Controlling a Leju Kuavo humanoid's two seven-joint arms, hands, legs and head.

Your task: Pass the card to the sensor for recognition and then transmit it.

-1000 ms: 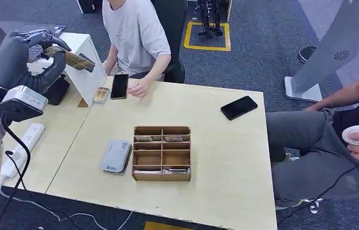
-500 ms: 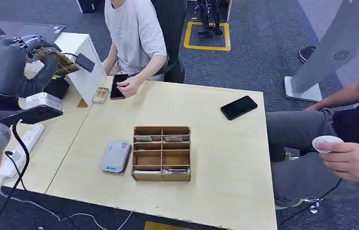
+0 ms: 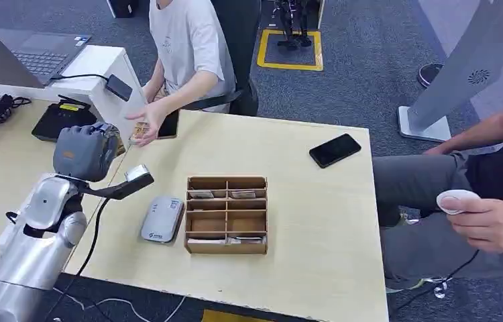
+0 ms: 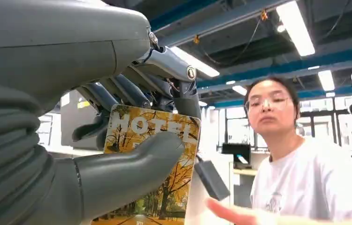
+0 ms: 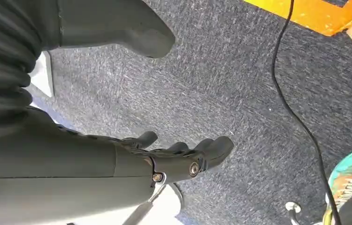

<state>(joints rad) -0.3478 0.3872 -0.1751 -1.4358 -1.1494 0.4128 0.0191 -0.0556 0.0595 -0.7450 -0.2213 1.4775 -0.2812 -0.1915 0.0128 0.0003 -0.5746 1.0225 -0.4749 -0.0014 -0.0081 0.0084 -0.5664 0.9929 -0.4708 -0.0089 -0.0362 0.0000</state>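
One card [image 4: 153,180], printed with yellow autumn trees and the word HOTEL, is clamped in the left hand [image 3: 86,151]; in the left wrist view the thick grey thumb [image 4: 132,164] lies across its face and the darker fingers [image 4: 118,91] back it from behind. In the head view that hand sits above the near-left part of the table [image 3: 316,221], its back turned to the camera so the card is hidden there. Just beyond it, a person in a pale shirt [image 3: 192,43] holds an open hand [image 3: 148,121] out over the table's far-left corner, palm toward the robot's hand but apart from it. On the table lie a small grey card reader [image 3: 162,219], beside it a cardboard tray [image 3: 227,215] with compartments holding a few cards, and farther off a black phone [image 3: 334,150]. The right hand [image 5: 174,157] hangs over grey carpet [image 5: 240,79], fingers loosely apart and grasping nothing. At the right edge another person's hand [image 3: 497,225] holds a small white object [image 3: 457,200].
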